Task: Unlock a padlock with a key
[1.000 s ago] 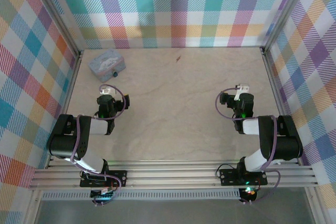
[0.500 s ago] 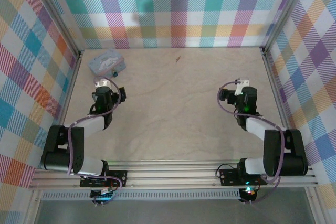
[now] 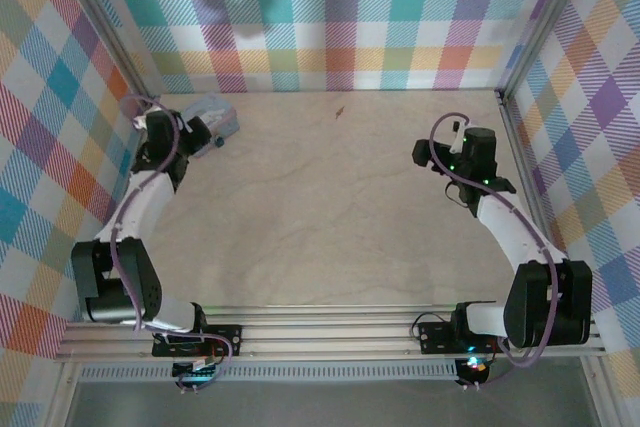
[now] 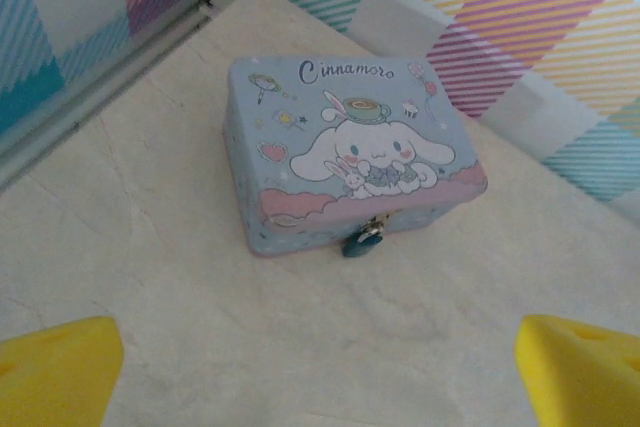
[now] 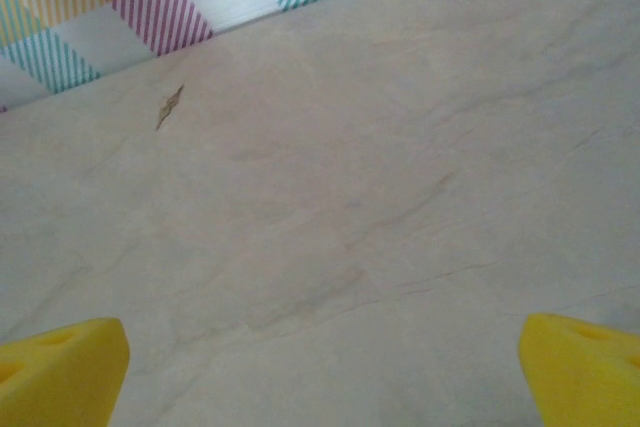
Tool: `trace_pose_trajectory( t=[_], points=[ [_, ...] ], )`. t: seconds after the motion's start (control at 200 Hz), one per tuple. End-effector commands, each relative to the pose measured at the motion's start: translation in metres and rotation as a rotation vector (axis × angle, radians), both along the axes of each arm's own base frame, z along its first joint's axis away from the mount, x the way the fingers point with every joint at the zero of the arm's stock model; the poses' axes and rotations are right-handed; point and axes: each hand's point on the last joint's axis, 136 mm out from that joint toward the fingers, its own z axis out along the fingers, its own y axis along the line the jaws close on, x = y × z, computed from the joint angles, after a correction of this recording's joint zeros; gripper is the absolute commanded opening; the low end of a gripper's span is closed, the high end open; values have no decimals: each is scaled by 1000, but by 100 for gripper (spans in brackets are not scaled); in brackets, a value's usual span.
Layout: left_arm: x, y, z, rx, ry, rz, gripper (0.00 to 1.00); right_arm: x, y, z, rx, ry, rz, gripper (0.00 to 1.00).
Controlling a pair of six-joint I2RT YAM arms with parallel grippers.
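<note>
**A:** Where was the padlock (image 4: 362, 240) found?

**B:** It was seen hanging at the middle of the front wall of a pale blue tin box (image 4: 340, 147), just under the lid's edge. Whether its lower end touched the bench (image 4: 180, 337) could not be told. The box was set in the far left corner of the bench, close to the plaid walls (image 4: 560, 37).

**A:** How was the padlock described?

**B:** It was noted as tiny against the box, dark bluish-grey and rounded. A small brassy piece was seen above it where it met the clasp. Finer detail could not be made out.

**A:** And the box?

**B:** The lid was seen shut. It was printed with a white long-eared cartoon figure, a pink cloud band and the word "Cinnamoro".

**A:** How were the claws recorded?

**B:** The left claw (image 4: 320, 377) was held high above the bench, clear of the box and aimed at the padlock. Its yellow fingertips (image 4: 55, 372) were spread wide, with nothing between them. The right claw (image 5: 320, 377) was likewise spread apart and empty. It was held over bare bench on the right side, well apart from the box. A small brown mark (image 5: 170, 105) was seen on the bench ahead of it, near the far wall.
</note>
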Motion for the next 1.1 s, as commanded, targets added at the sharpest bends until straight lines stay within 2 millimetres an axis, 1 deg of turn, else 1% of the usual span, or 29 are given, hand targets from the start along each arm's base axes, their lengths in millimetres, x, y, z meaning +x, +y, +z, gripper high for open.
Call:
trace_pose_trajectory(
  t=[0.0, 0.095, 0.17, 0.26, 0.37, 0.565, 0.725, 0.77, 0.89, 0.995, 1.095],
  points=[
    [-6, -10, -47, -278, 178, -38, 100, -2, 23, -13, 55, 115, 32, 98],
    [5, -5, -54, -337, 193, -38, 100, 5, 43, -15, 59, 136, 71, 98],
    [15, -4, -57, -355, 197, -40, 97, 10, 59, -16, 55, 143, 107, 97],
    [29, -3, -67, -384, 214, -29, 93, 15, 78, -17, 46, 141, 147, 97],
    [41, 6, -81, -388, 247, 16, 91, 21, 97, -19, 43, 142, 187, 97],
    [67, 17, -91, -402, 250, 27, 86, 29, 123, -26, 40, 158, 237, 96],
    [83, 28, -100, -420, 248, 35, 84, 32, 136, -33, 44, 178, 266, 96],
    [86, 30, -104, -430, 246, 32, 82, 32, 138, -34, 44, 182, 275, 95],
    [92, 29, -113, -451, 252, 9, 74, 29, 141, -36, 41, 191, 282, 95],
    [90, 25, -123, -465, 268, -7, 66, 24, 138, -35, 41, 195, 269, 95],
    [82, 20, -129, -479, 275, -23, 52, 20, 135, -30, 48, 190, 253, 95]
  ],
)
